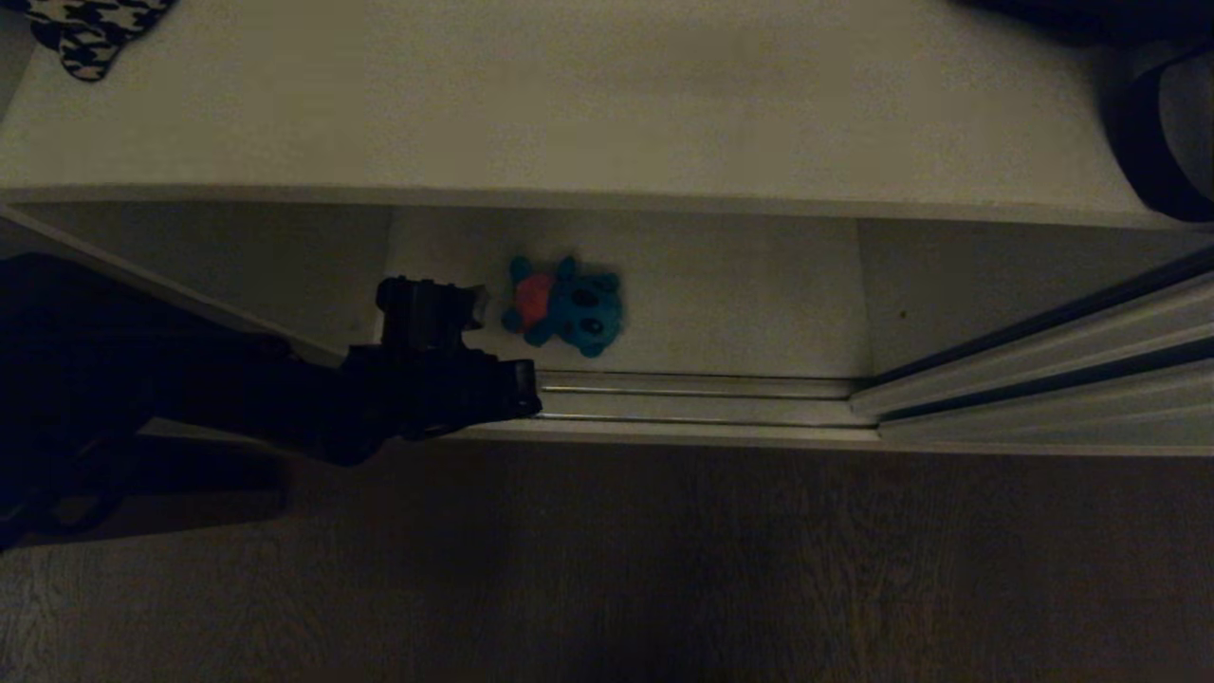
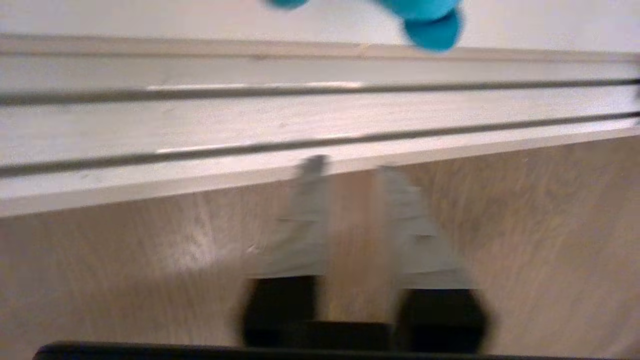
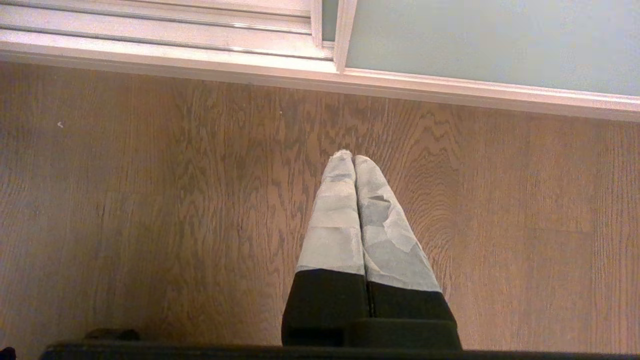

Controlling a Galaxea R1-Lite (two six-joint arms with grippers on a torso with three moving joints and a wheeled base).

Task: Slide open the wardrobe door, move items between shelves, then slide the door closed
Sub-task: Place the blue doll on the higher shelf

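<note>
A teal-blue plush toy with a pink-red belly [image 1: 564,304] lies on the lower off-white shelf [image 1: 740,294], just behind the door track; only the edge of its head with an ear and a bit of a paw show in the left wrist view. My left gripper [image 1: 474,308] [image 2: 350,167] hovers to the toy's left at the wardrobe's front edge. It is open, with only floor showing between its fingers. The sliding wardrobe door [image 3: 475,45] [image 1: 1043,370] stands pushed to the right, leaving this bay uncovered. My right gripper [image 3: 352,157] hangs shut and empty over the wooden floor in front of the door.
The upper shelf [image 1: 588,104] carries a houndstooth cloth [image 1: 90,33] at its far left and a black strapped bag [image 1: 1157,123] at its far right. A two-groove metal track [image 1: 702,398] [image 2: 300,125] runs along the wardrobe's front. Wooden floor [image 1: 664,569] lies before it.
</note>
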